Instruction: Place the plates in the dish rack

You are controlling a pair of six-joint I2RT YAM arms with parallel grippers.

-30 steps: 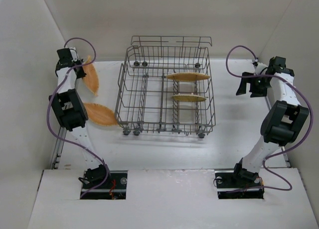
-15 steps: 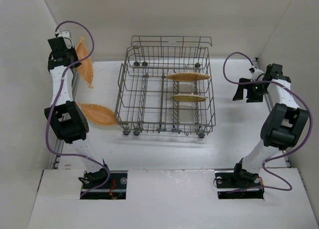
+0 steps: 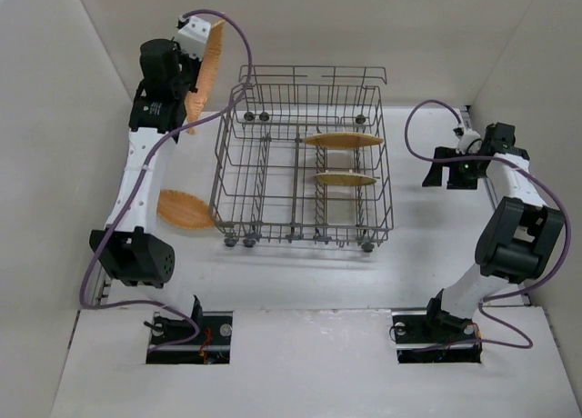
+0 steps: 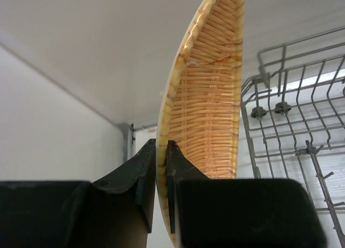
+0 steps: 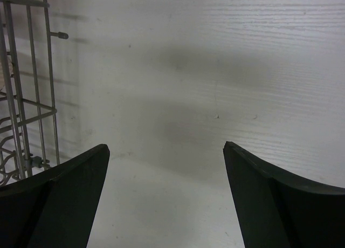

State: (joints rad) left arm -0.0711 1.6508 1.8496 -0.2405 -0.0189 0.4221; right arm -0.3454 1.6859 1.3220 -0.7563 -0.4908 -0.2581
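1. We see the left gripper (image 4: 161,151) pinching a leaf-shaped plate (image 4: 210,97) by its rim. Its two dark fingers (image 4: 141,172) press on the thin edge from both sides.
2. This leaf-shaped plate is orange-tan, with a woven basket pattern, a glossy pale rim and a pointed upper tip. It stands on edge, nearly upright and raised off the table (image 3: 300,273), just outside the rear left corner of the dish rack (image 3: 307,84).
3. The dish rack is a large grey wire basket with rows of upright tines, a raised back rail (image 3: 314,70) and small dark wheels (image 3: 250,243) along its front.
4. In the rack's right half we count two more orange-tan plates set on edge between the tines, a rear plate (image 3: 343,139) and a front plate (image 3: 345,179). Each shows from above as a narrow sliver.
5. A flat plate (image 3: 185,209) lies on the table just beside the rack's front left corner, with its left end hidden behind the left arm.
6. The right gripper (image 5: 167,148) hangs to the right of the rack, well apart from every plate. Its fingers are spread wide, with only white surface between them.
7. White walls (image 3: 291,27) enclose the table, and a purple cable (image 3: 427,118) loops over each arm. The rack's left wall wires and rim stand between the held plate and the tines.
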